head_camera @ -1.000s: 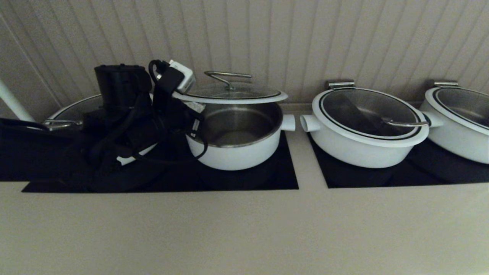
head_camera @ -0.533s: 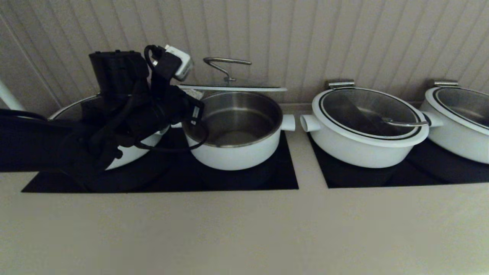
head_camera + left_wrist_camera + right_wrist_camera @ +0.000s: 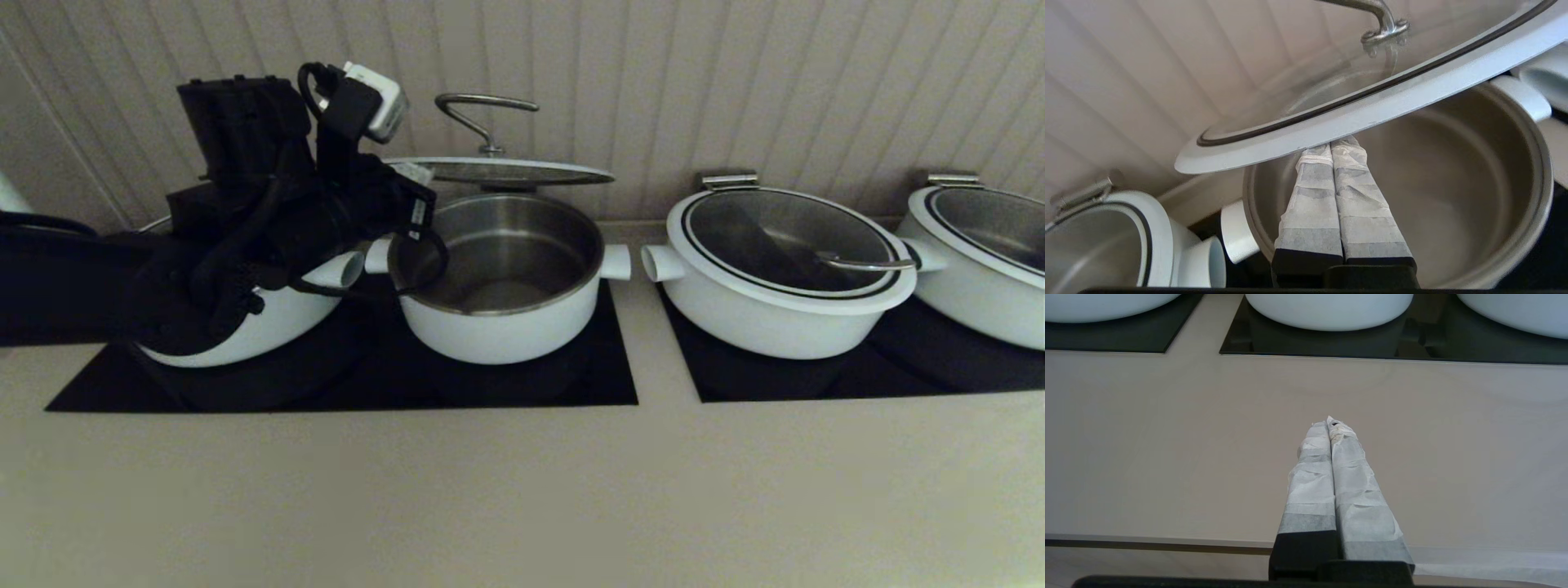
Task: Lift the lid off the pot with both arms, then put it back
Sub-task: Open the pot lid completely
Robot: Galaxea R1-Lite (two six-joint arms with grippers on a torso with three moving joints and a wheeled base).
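Observation:
A white pot [image 3: 500,327] with a steel inside stands open on the black cooktop [image 3: 608,384]. Its glass lid [image 3: 510,171], white-rimmed with a wire handle [image 3: 483,104], is tilted up on its hinge at the pot's back edge. My left gripper [image 3: 1331,148] is shut, its taped fingers [image 3: 1310,196] pressed together with their tips under the lid's white rim [image 3: 1355,120], over the pot's inside [image 3: 1453,196]. In the head view the left arm [image 3: 269,204] reaches the lid from the left. My right gripper [image 3: 1329,424] is shut and empty, low over the beige counter [image 3: 1167,449], out of the head view.
Another white pot [image 3: 261,322] sits partly behind the left arm. Two lidded white pots [image 3: 784,261] [image 3: 980,245] stand on a second black cooktop to the right. A ribbed wall [image 3: 735,82] runs close behind. The beige counter [image 3: 522,490] spreads in front.
The left arm has risen and tilted the lid further up on its hinge, so a clear gap now shows between lid and pot.

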